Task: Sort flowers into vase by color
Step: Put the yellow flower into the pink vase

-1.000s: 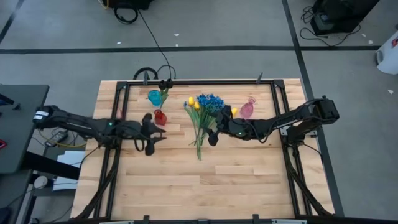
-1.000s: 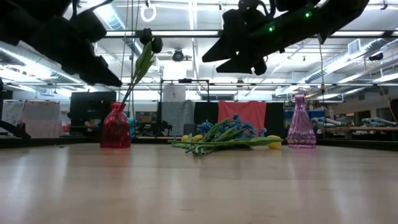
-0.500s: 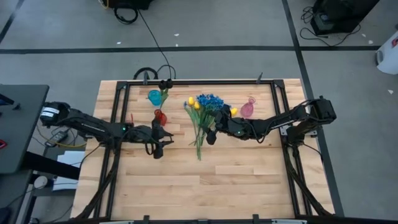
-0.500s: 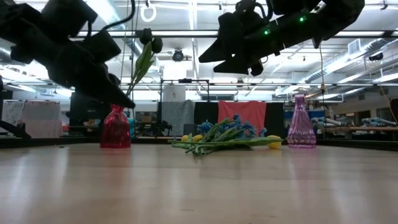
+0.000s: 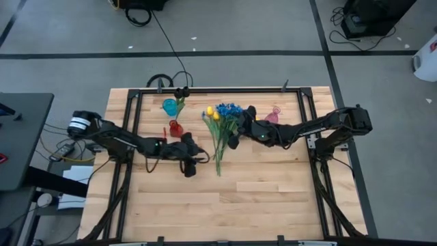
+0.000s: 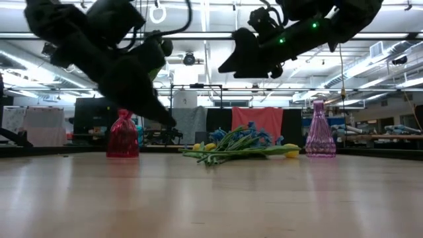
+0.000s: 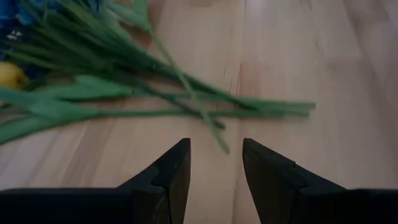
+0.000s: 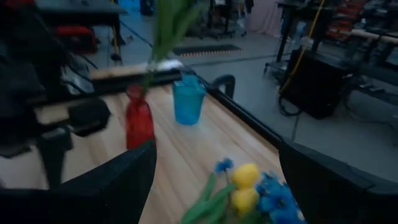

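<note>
high: flowers (image 5: 222,133) piled mid-table, left gripper (image 5: 193,161) placed beside stem ends, right gripper (image 5: 239,130) held over blossoms | low: red vase (image 6: 123,140) and pink vase (image 6: 320,139) seen flanking pile | left wrist: fingers (image 7: 171,171) spread apart, nothing gripped, stems just ahead | right wrist: fingers (image 8: 124,180) parted wide, nothing held, blue vase (image 8: 188,99) seen beyond

High view looks straight down on the wooden slat table (image 5: 205,198); low view faces level across it from tabletop height; both wrist views sit close, all four sharing the loose pile of green-stemmed flowers (image 5: 222,133) (image 6: 231,147) (image 7: 124,93) (image 8: 249,193).
</note>
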Motion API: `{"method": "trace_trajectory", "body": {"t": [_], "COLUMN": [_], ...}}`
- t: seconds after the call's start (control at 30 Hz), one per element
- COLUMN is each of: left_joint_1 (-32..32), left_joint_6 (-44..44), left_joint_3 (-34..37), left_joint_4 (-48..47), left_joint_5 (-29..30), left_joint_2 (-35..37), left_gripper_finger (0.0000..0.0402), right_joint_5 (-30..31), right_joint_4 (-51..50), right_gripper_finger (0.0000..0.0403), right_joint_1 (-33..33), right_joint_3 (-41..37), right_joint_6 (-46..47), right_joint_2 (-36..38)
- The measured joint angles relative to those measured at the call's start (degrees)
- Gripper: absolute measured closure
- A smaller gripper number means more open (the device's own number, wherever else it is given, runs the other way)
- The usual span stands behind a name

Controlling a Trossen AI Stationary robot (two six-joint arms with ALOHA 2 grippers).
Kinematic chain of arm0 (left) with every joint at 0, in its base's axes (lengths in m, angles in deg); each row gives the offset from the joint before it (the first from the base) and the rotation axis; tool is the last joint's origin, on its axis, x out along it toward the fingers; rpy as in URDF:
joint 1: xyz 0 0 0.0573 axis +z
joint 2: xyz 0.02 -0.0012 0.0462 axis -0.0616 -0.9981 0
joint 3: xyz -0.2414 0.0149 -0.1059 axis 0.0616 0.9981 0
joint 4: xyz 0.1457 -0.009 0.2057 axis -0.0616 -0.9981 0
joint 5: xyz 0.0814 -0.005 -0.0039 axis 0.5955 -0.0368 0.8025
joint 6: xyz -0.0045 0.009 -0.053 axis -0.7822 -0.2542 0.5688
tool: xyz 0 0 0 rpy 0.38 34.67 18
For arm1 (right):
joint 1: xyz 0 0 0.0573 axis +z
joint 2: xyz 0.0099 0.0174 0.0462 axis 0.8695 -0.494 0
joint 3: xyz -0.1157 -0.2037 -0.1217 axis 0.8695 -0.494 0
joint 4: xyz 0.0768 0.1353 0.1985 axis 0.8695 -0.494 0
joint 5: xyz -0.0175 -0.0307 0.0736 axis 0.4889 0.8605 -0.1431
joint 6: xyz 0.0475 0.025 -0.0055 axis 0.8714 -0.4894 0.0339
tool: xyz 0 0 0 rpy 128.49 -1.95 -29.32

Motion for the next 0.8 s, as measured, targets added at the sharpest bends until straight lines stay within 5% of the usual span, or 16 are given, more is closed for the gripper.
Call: {"method": "trace_trajectory", "body": {"t": [0.43,0.8], "left_joint_1": [1.9,2.4], "left_joint_6": [0.9,2.9], "left_joint_3": [-19.5,-20.5], "left_joint_4": [-14.4,-15.9], "left_joint_5": [0.2,0.3], "left_joint_2": [-16.0,-19.2], "left_gripper_finger": [0.0250,0.0315], "right_joint_5": [1.6,3.0], "right_joint_4": [-1.6,-2.6], "right_gripper_finger": [0.0056,0.0056], "right_joint_1": [-2.0,-0.9], "right_joint_3": [-1.2,-1.2], "right_joint_6": [-2.2,-3.0], "right_joint_2": [1.0,2.4]}}
